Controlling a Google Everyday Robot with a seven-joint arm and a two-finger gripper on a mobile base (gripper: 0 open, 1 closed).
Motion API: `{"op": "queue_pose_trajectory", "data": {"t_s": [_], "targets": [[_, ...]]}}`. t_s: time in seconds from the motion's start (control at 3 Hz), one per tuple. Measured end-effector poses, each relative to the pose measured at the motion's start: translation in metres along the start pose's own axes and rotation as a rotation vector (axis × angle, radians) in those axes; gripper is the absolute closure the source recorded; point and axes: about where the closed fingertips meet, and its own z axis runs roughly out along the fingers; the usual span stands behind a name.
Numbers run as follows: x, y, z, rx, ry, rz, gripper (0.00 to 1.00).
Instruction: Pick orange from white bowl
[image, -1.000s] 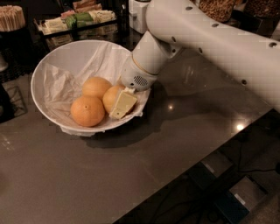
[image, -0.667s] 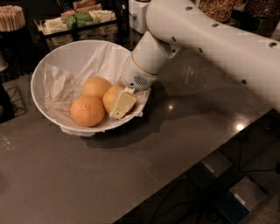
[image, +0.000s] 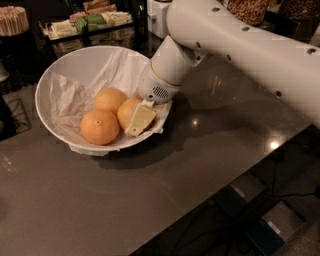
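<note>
Though whether it grips cannot be told, the end effector rests against the orange inside the white bowl.

Claw at the orange, inside the white bowl.

Pale orange, white bowl, cream gripper inside

Glossy dark counter; crumpled paper lining smooth white bowl; smooth-skinned orange; matt cream plastic end effector in the bowl, against the orange.
</note>
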Motion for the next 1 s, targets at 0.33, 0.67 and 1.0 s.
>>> {"op": "queue_pose_trajectory", "data": {"t_s": [0.33, 0.67, 1.0], "targets": [[-0.012, 0.003, -0.009, 0.011, -0.001, -0.035, 1.00], [-0.032, 0.009, -0.031, 0.034, -0.019, -0.101, 1.00], [-0.050, 0.016, -0.059, 0.065, -0.048, -0.169, 1.00]]}}
